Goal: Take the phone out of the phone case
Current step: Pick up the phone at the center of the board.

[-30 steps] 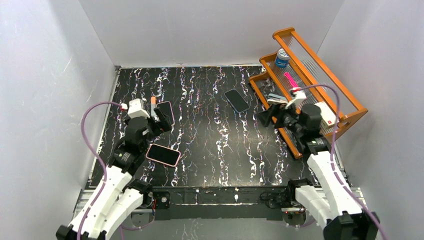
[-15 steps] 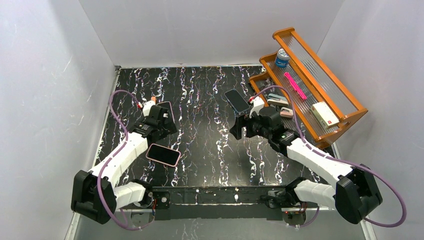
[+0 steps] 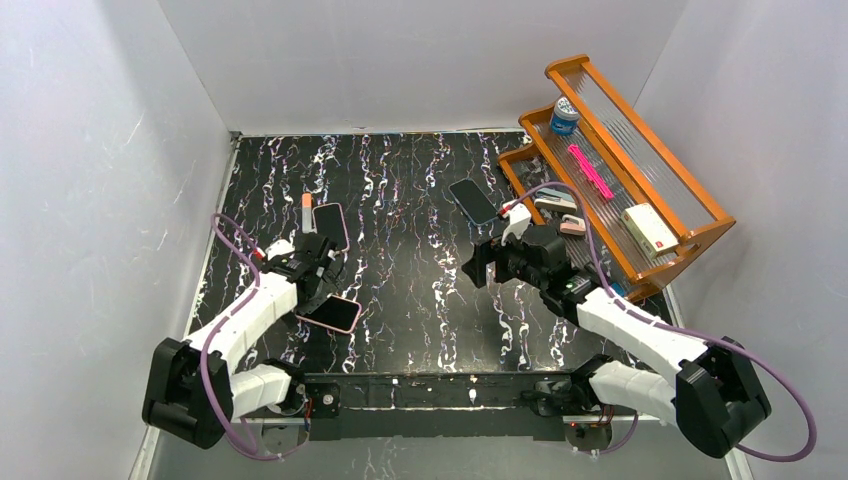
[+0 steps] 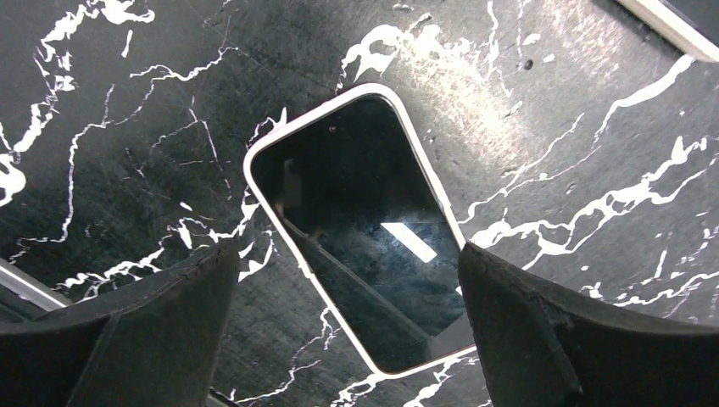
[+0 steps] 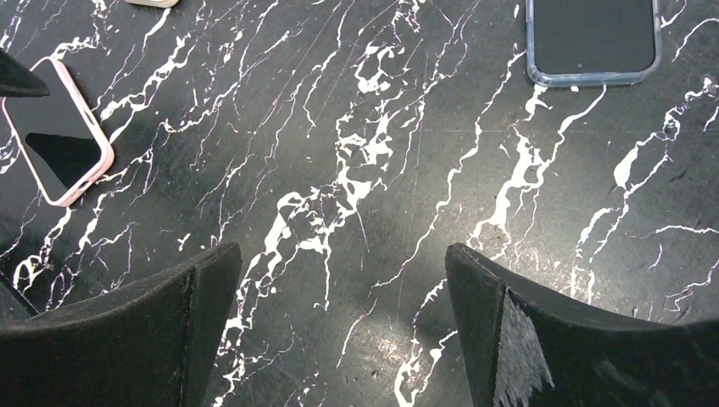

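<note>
A phone in a pale pink case [image 3: 330, 312] lies screen up at the near left of the black marble table [image 3: 410, 180]. My left gripper [image 3: 318, 272] hovers just behind and over it, open and empty. In the left wrist view the phone [image 4: 356, 229] lies between my spread fingers [image 4: 517, 331], and the gripper [image 4: 348, 284] holds nothing. My right gripper [image 3: 490, 265] is open and empty over bare table at mid right [image 5: 339, 284]. The right wrist view shows the pink-cased phone [image 5: 55, 140] far to the left.
A second pink-cased phone [image 3: 331, 225] and an orange marker [image 3: 305, 205] lie behind the left gripper. A phone in a clear case [image 3: 473, 200] lies at the back centre and shows in the right wrist view [image 5: 593, 42]. An orange wooden rack [image 3: 620, 170] with small items stands at the right.
Both arms have moved lower over the table. The left gripper has come down and nearer, over the near pink-cased phone. The right gripper has swung left over the table and lowered slightly.
</note>
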Motion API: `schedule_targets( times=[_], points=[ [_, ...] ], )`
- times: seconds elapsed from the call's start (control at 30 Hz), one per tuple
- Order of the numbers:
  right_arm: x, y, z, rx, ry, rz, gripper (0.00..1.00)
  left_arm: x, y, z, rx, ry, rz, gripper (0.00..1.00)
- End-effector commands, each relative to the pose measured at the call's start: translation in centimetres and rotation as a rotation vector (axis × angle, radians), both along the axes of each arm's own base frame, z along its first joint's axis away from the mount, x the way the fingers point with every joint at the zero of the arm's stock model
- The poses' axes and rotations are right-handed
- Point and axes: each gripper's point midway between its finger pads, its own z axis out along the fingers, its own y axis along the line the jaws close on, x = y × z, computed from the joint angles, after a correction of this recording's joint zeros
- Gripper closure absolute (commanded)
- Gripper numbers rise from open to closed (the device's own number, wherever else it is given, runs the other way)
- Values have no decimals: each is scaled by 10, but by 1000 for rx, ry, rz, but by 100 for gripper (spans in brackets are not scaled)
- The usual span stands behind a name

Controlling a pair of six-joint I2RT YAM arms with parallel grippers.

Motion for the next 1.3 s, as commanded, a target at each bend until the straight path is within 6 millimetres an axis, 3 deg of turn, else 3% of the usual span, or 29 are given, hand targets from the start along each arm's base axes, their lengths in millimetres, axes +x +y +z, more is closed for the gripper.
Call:
schedule_targets(
  times=[0.0, 0.47, 0.9, 1.1, 1.27],
  points=[
    [2, 5, 17, 38, -84, 26, 1, 1, 0, -3, -27, -24, 111, 2],
    [-1, 4, 6, 27, -78, 38, 1, -9, 3, -29, -22, 26, 234, 2],
    [-3, 8, -3, 24, -52, 62, 1, -20, 1, -51, -21, 90, 230, 3],
    [11, 0, -19, -38, 40, -49, 1, -13, -1, -49, -26, 74, 184, 17],
    [27, -2, -2, 9, 95, -188, 1, 2, -12, -44, -57, 57, 61, 31]
  ],
)
